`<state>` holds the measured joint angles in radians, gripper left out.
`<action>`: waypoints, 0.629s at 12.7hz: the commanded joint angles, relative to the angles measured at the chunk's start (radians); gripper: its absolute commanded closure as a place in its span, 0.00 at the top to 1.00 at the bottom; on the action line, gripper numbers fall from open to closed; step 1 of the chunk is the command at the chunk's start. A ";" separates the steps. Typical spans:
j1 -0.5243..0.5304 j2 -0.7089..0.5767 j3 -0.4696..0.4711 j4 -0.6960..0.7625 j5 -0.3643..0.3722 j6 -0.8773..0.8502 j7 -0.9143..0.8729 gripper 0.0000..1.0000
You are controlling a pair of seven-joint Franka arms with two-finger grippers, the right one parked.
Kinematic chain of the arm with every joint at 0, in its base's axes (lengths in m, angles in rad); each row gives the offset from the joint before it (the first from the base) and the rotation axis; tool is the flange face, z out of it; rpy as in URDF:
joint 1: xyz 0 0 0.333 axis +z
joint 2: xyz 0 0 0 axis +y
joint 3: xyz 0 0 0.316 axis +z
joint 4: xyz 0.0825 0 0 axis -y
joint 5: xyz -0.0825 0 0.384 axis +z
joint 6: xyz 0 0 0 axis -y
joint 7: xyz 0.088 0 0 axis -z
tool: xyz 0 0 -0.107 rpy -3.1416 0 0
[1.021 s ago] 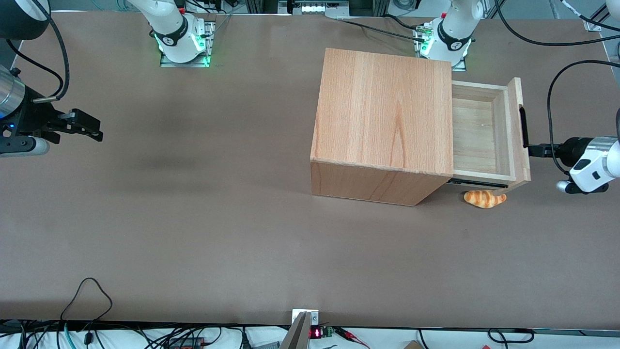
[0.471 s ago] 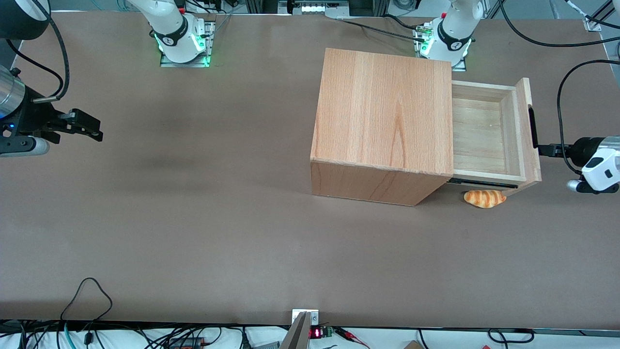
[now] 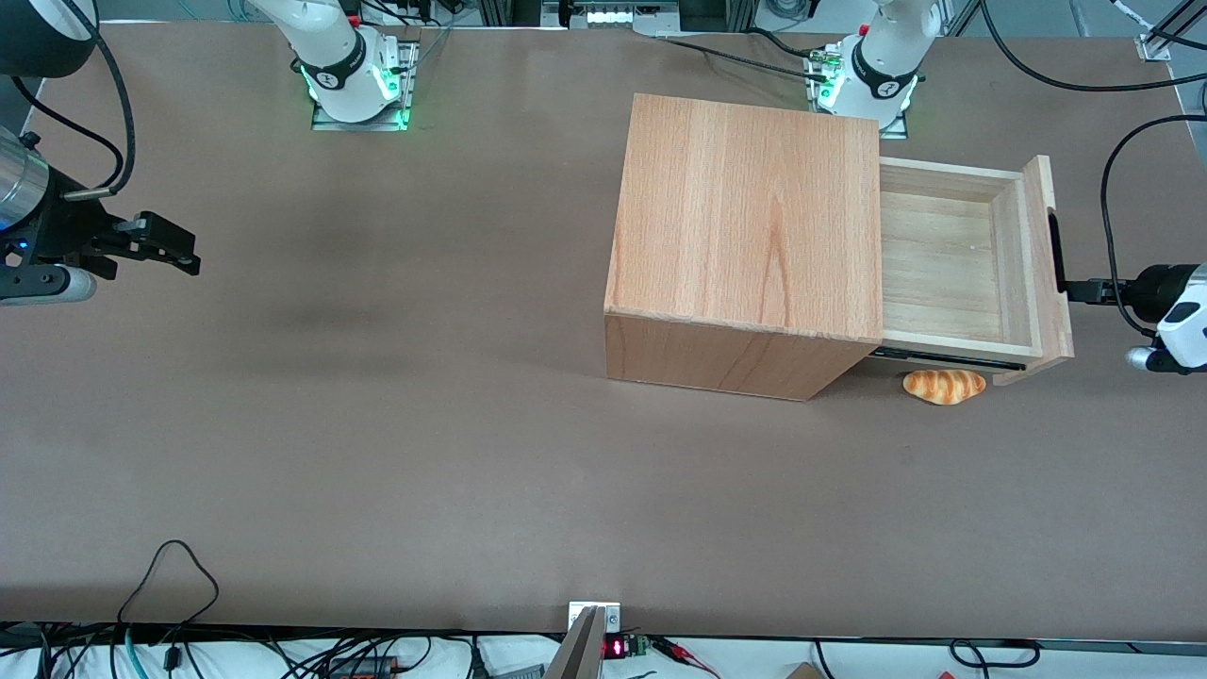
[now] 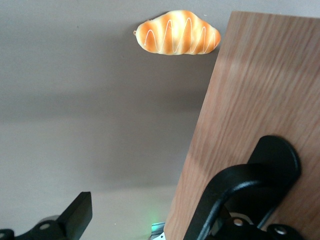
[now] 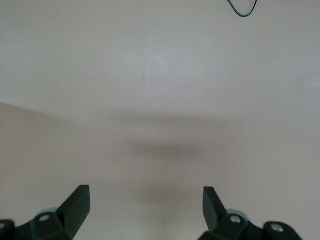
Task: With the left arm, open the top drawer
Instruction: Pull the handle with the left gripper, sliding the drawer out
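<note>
1. The top drawer (image 3: 952,273) stands pulled well out of the wooden cabinet (image 3: 745,236), toward the working arm's end of the table (image 3: 377,424).
2. The left arm's gripper (image 3: 1070,289) sits at the black bar handle (image 3: 1055,253); its fingers appear spread, with one finger (image 4: 75,215) off the panel, though the hold is hard to judge.
3. A toy croissant (image 3: 944,386) lies beside the cabinet, under the drawer's nearer corner.

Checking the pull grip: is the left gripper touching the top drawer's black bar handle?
Touching. In the left wrist view one finger of the left gripper is hooked in the black bar handle on the top drawer; the front view shows the gripper meeting the handle.
</note>
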<state>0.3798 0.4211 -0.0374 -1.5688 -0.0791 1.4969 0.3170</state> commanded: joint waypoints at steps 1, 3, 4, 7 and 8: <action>0.017 0.024 -0.005 0.030 0.022 -0.015 0.030 1.00; 0.036 0.051 -0.004 0.070 0.006 -0.017 0.033 1.00; 0.036 0.051 -0.005 0.073 0.005 -0.017 0.043 1.00; 0.034 0.045 -0.016 0.102 0.001 -0.029 0.043 1.00; 0.030 0.044 -0.016 0.119 -0.007 -0.046 0.042 1.00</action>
<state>0.4020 0.4434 -0.0442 -1.5239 -0.0811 1.4898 0.3406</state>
